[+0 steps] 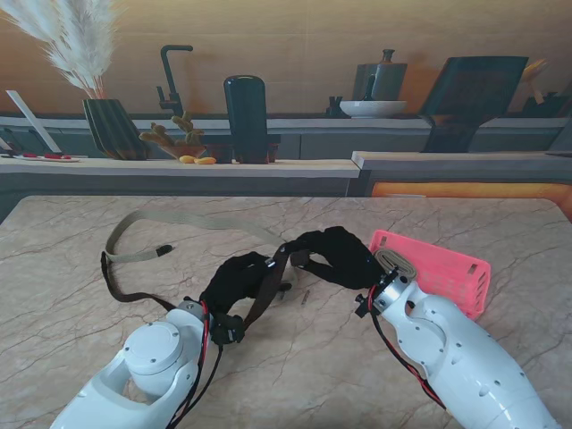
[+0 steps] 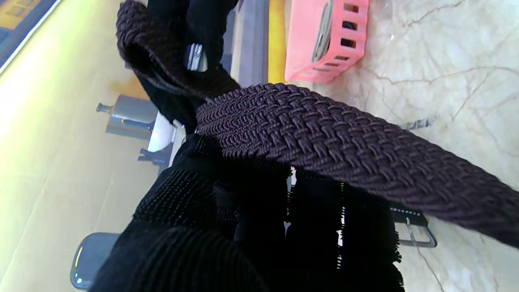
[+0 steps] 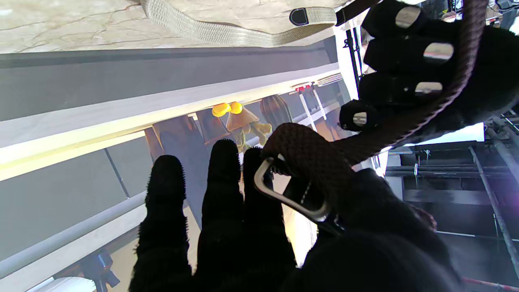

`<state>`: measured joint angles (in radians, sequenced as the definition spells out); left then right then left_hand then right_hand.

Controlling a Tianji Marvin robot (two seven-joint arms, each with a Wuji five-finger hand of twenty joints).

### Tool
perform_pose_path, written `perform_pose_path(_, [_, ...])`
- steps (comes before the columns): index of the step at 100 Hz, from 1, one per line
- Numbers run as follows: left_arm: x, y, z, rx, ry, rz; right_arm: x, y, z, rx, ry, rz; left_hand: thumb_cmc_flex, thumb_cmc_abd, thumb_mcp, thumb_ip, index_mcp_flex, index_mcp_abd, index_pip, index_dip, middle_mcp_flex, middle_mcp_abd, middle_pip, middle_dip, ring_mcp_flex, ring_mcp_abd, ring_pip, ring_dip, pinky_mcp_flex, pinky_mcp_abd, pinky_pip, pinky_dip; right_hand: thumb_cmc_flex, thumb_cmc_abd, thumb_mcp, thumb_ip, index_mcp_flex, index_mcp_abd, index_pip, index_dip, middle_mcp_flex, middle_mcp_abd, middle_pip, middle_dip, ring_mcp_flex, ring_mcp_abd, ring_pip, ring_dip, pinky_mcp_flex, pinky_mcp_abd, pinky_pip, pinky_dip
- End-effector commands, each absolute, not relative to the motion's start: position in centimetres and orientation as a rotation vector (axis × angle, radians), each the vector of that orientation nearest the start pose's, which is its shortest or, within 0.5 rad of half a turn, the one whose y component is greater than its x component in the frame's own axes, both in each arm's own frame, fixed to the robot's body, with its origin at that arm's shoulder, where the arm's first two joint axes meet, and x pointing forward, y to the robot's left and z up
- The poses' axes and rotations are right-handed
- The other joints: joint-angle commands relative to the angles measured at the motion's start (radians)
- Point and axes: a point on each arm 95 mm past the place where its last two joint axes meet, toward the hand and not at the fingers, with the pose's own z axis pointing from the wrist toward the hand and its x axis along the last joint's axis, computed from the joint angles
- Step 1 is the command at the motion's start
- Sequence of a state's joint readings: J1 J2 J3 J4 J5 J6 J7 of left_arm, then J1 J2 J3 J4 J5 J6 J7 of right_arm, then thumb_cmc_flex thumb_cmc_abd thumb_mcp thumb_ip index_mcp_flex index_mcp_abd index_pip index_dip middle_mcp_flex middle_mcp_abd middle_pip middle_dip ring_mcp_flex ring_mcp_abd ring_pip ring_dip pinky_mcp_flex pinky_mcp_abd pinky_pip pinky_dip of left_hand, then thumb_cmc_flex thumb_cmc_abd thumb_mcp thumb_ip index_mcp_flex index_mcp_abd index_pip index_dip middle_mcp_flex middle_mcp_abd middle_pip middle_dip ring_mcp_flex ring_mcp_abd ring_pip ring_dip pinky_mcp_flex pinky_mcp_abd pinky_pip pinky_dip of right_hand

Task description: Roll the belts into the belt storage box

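Marble-patterned beige worktop point(image 1: 80, 322) spreads under both of your black-gloved hands, with a kitchen backdrop behind it. Your right hand point(image 1: 344, 255) pinches the silver buckle end point(image 3: 284, 190) of the dark brown braided fabric belt point(image 1: 268, 281) between thumb and fingers, lifted off the surface. Your left hand point(image 1: 237, 277) is closed around the same belt further along, and the strap trails from it across the worktop. Just beside your right hand, on its outer side, sits the pink slotted plastic storage box point(image 1: 451, 273). Beyond your left hand lies a beige woven belt point(image 1: 179, 223), loose and unrolled.
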<state>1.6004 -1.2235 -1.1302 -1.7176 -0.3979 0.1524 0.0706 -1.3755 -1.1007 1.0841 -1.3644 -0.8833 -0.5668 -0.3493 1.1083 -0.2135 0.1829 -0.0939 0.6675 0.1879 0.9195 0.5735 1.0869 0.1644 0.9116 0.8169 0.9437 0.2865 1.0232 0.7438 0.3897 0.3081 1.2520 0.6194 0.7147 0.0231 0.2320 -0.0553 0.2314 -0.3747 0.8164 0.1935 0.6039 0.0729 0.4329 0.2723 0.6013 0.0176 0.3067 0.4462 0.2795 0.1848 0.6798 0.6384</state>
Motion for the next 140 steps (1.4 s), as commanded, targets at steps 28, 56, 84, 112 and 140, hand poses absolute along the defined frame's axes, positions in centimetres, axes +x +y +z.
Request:
perform_pose_path(28, [38.2,-8.0,-30.6,-2.678,0.303,-2.064,41.8,3.1,-31.9,0.856,1.511,2.121,-0.025,-0.047,0.081,0.022,0.004,-0.002,0.081,-0.015,0.041,-0.037,0.029,-0.024,0.035,-0.017,0.012,-0.024,0.025,0.013,0.045,0.011,0.009,0.052,-0.01,0.003,0.042,-0.112,0.073,0.059,-0.051,-0.043,0.022,0.017,-0.023,-0.042,-0.004,0.0,-0.037,-0.035,0.024,0.001])
perform_pose_path(56, [38.3,-8.4,-31.7,-2.665,0.433,-2.014,41.7,3.0,-31.5,0.844,1.467,2.121,-0.097,-0.088,-0.027,0.028,-0.073,-0.071,-0.119,-0.014,-0.174,0.027,-0.164,-0.063,-0.201,0.056,-0.158,-0.006,-0.174,0.018,-0.091,-0.014,0.023,0.056,-0.025,0.007,0.045,-0.104,0.068,0.067,-0.061,-0.041,0.031,0.014,-0.032,-0.035,-0.002,-0.006,-0.043,-0.032,0.027,-0.009])
perform_pose_path(84, [38.5,-8.9,-32.7,-2.624,0.547,-1.961,41.7,3.2,-31.1,0.849,1.449,2.146,-0.227,0.04,-0.148,0.061,-0.267,-0.043,-0.535,-0.162,-0.625,0.081,-0.605,-0.4,-0.602,0.007,-0.57,-0.197,-0.364,-0.021,-0.3,-0.118,0.006,0.078,-0.06,0.004,0.006,-0.11,0.011,0.032,-0.095,-0.03,0.01,0.001,-0.063,-0.031,-0.018,-0.017,-0.065,-0.03,0.017,-0.023])
perform_pose_path(112, [38.5,-10.3,-33.3,-2.848,0.333,-2.035,41.7,4.1,-31.6,0.928,1.46,2.202,-0.158,0.011,-0.134,0.071,-0.341,-0.099,-0.564,-0.213,-0.622,0.045,-0.647,-0.518,-0.529,-0.058,-0.645,-0.286,-0.34,-0.02,-0.342,-0.142,-0.058,0.161,-0.136,0.013,-0.049,-0.08,-0.123,-0.028,-0.137,-0.041,-0.067,-0.039,-0.118,-0.016,-0.092,-0.06,-0.1,-0.017,-0.041,-0.048])
perform_pose_path(140, [38.6,-11.5,-33.4,-2.909,0.249,-2.127,41.8,5.2,-32.4,0.989,1.505,2.242,-0.252,-0.088,0.158,0.05,-0.446,-0.144,-0.553,-0.285,-0.649,0.036,-0.646,-0.562,-0.496,-0.095,-0.672,-0.329,-0.319,-0.034,-0.38,-0.16,-0.127,0.235,-0.146,0.047,-0.103,-0.044,-0.19,-0.055,-0.164,-0.048,-0.131,-0.071,-0.148,-0.015,-0.136,-0.083,-0.118,-0.012,-0.092,-0.055])
